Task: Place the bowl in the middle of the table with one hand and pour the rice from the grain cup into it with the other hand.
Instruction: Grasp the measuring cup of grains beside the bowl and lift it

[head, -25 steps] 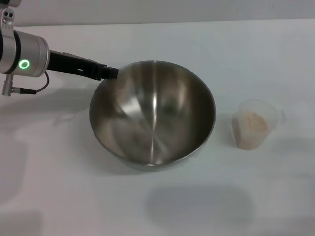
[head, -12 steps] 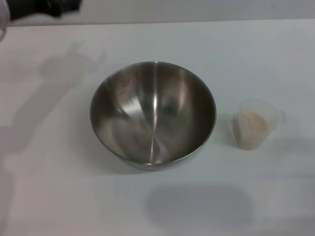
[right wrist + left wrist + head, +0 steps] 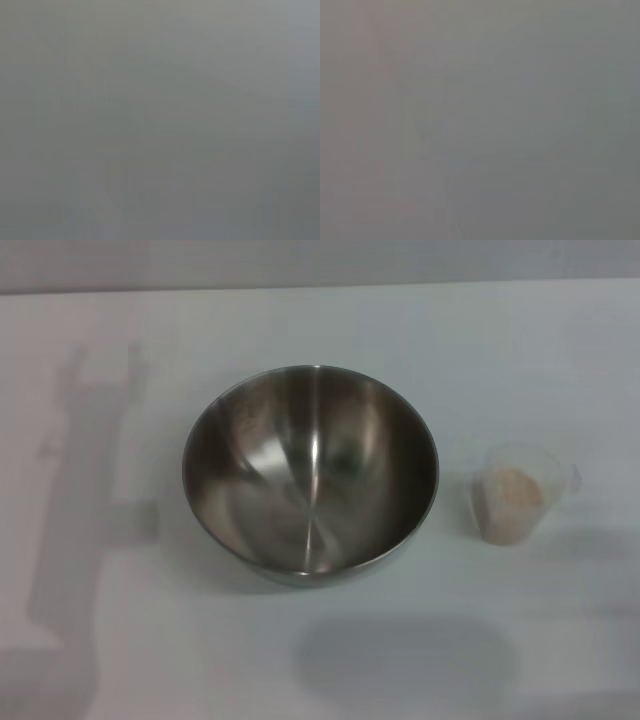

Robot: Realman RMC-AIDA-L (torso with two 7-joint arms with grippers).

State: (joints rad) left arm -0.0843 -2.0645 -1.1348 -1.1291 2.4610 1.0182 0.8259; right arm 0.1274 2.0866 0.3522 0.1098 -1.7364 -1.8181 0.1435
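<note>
The large stainless-steel bowl (image 3: pixel 310 472) stands upright and empty near the middle of the white table (image 3: pixel 120 640) in the head view. The clear grain cup (image 3: pixel 515 492) stands upright to the right of the bowl, a short gap apart, with pale rice (image 3: pixel 512 488) inside it. Neither gripper shows in the head view; only an arm's shadow lies on the table at the left. Both wrist views show a plain grey blank and none of the task's things.
The table's far edge (image 3: pixel 320 286) runs along the top of the head view. A soft shadow lies on the table in front of the bowl.
The left gripper, which was at the bowl's far-left rim a second ago, has let go and withdrawn up and left out of view. The bowl and cup have not moved.
</note>
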